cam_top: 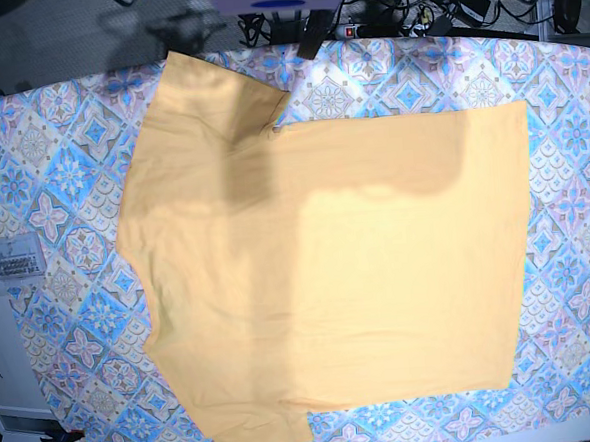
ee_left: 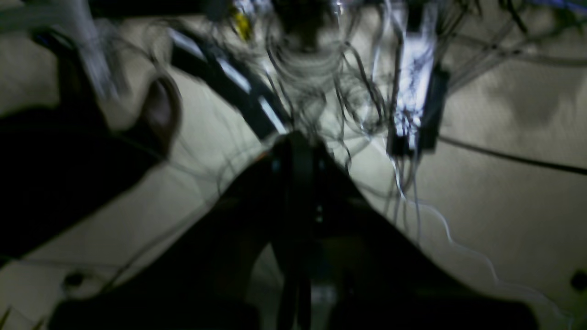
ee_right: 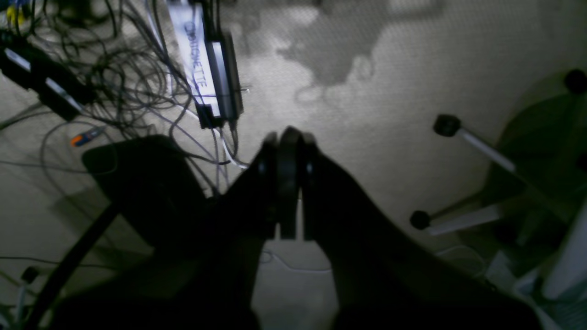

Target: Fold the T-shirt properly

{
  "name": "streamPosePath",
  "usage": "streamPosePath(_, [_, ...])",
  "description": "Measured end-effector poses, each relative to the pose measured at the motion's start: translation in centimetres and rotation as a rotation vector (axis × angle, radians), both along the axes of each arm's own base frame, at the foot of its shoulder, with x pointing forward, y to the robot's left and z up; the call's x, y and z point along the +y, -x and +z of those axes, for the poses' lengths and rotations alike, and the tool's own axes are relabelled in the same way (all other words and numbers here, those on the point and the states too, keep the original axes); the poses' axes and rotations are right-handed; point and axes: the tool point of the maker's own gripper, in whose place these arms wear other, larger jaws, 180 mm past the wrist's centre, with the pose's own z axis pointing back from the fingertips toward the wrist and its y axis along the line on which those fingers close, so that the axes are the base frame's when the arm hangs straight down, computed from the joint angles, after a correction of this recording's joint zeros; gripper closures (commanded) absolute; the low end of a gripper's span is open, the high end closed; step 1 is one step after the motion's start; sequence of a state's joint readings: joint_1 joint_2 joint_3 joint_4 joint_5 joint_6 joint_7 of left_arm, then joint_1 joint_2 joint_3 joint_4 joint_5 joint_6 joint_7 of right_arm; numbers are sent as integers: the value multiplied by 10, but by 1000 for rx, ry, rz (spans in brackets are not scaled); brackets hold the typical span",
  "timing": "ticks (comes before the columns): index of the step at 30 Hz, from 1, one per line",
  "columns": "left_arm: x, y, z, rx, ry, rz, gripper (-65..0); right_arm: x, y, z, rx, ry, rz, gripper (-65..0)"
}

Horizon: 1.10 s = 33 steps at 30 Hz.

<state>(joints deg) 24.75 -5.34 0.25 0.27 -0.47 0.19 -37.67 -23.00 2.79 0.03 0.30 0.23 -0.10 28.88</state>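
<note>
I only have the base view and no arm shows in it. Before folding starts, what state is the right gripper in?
Observer: The right gripper is shut and empty, black fingers pressed together.
Operator: Is it above the plain yellow-orange T-shirt?
Observer: No. Its camera shows pale carpet floor, tangled dark cables and a chair's wheeled base, no cloth.
Operator: And the left?
Observer: The left gripper is shut too, holding nothing. It also faces the floor, though that picture is blurred.

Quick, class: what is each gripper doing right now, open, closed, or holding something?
Left gripper: jaws closed, holding nothing.
Right gripper: jaws closed, holding nothing.
</note>
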Motion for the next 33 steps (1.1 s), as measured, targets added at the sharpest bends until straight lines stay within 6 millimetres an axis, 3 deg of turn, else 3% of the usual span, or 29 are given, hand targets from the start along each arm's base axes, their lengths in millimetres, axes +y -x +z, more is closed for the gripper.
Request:
streamPosePath(6, [7, 19, 29, -113, 2, -40, 0, -9, 11, 23, -131, 21, 25, 0])
streamPosePath(11, [11, 12, 57, -277, 4, -79, 0, -16, 27, 48, -226, 38, 46, 0])
streamPosePath(15, [12, 8, 80, -400, 10, -108, 0, -14, 21, 69, -361, 39, 60, 0])
streamPosePath(22, [36, 14, 85, -383, -60, -71, 0, -27, 23, 106, -514, 61, 107, 0])
streamPosePath(29, [49, 9, 86, -399, -101, -47, 0, -30, 22, 104, -508, 61, 116, 0])
streamPosePath(33, [43, -19, 87, -492, -84, -65, 0, -36, 7, 99, -531, 68, 123, 0])
